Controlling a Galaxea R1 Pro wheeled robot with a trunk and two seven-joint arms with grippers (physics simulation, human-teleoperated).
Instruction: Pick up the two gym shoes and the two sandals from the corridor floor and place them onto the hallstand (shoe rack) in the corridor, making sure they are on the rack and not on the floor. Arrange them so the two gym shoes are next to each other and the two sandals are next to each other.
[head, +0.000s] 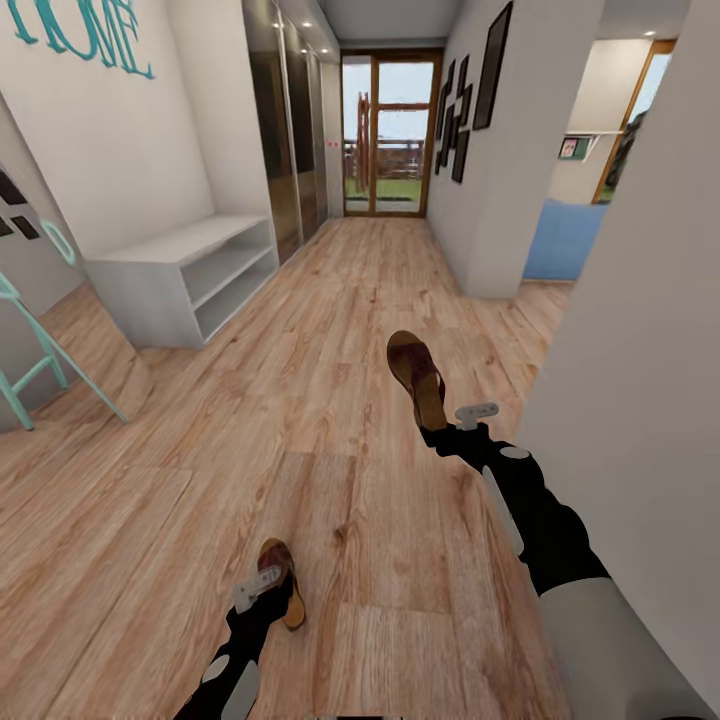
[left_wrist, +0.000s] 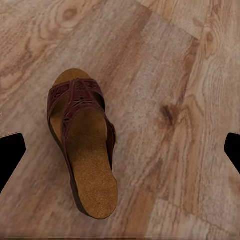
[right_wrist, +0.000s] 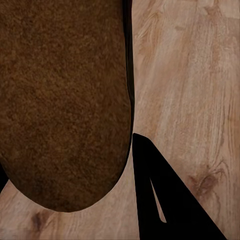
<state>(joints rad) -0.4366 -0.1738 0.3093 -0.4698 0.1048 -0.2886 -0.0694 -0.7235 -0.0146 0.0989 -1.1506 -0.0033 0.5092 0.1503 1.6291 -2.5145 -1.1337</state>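
Note:
Held by its heel end, one brown sandal (head: 417, 378) sticks forward from my right gripper (head: 445, 428), which is shut on it. In the right wrist view its tan footbed (right_wrist: 60, 100) sits against a dark finger (right_wrist: 165, 200). The other sandal (head: 283, 572) lies flat on the wood-grain corridor floor (head: 330, 330), directly under my left gripper (head: 262, 590). In the left wrist view this sandal (left_wrist: 85, 145) lies between the widely spread fingertips (left_wrist: 10, 155), and the left gripper is open. The light-grey hallstand (head: 180, 270) stands against the left wall ahead. The gym shoes are out of view.
A teal ladder-like frame (head: 40, 360) leans at the near left. A white wall (head: 640, 350) runs close along my right arm. Mirrored wardrobe doors (head: 285, 130) follow the hallstand, and a glass door (head: 390, 130) ends the corridor. Open floor stretches between me and the hallstand.

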